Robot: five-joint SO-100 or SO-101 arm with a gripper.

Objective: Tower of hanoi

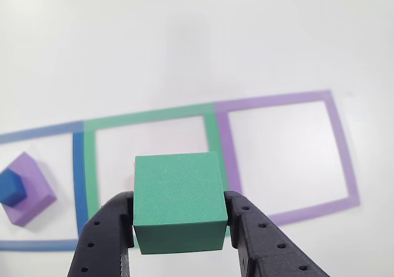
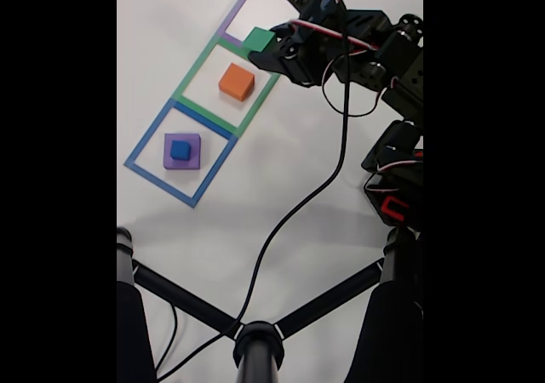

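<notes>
- The fingers (image 1: 180,228) are clamped on the green block (image 1: 178,200), one on each opposite flat side, and hold it clear of the bench (image 1: 184,55).
- In the fixed view the green block (image 2: 258,39) hangs over the line between the green outline (image 2: 189,78) and the purple outline (image 2: 232,19).
- The orange block (image 2: 237,82) lies inside the green outline, near the green block.
- The purple block (image 2: 181,151) sits in the blue outline (image 2: 143,149), well apart from the green block, with the blue cube (image 2: 180,150) on top of it.
- Handling, as a judgement: matte foam, so light, slightly soft and grippy; a mid-height hold across parallel faces should suit, with modest squeeze to avoid denting.
</notes>
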